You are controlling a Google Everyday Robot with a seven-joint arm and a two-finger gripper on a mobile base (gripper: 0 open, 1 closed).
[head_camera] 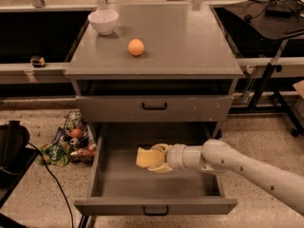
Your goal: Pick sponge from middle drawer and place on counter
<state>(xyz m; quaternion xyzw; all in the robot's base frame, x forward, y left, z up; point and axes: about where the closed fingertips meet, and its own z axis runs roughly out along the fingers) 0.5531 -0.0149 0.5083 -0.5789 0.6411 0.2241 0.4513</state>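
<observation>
Far left, floor: dark black bag-like object (12, 144), thin black cable (52, 175) trailing from it across speckled floor. Heap of coloured snack packets (71, 144) lies against the cabinet's left foot.

Flat matte grey bench (190, 42) on top of the cabinet: round white bowl (103, 20) at back left corner, upright. Small round orange ball (136, 47) just right of it and nearer the front, apart from the bowl.

Below the bench: taller-fronted grey upper drawer (199, 109), shut, black handle centred.

Wide grey metal middle drawer (123, 186) pulled fully out, low front lip with small black handle. Pale-yellow soft foam sponge (142, 156) sits over the drawer's middle. Whether it touches the drawer floor cannot be told.

Gripper (154, 159) inside the drawer, reaching in from the right, fingers closed around the sponge's right side, pinching it. Pale grey arm (237, 167) runs from the gripper over the drawer's right wall toward lower right edge.
</observation>
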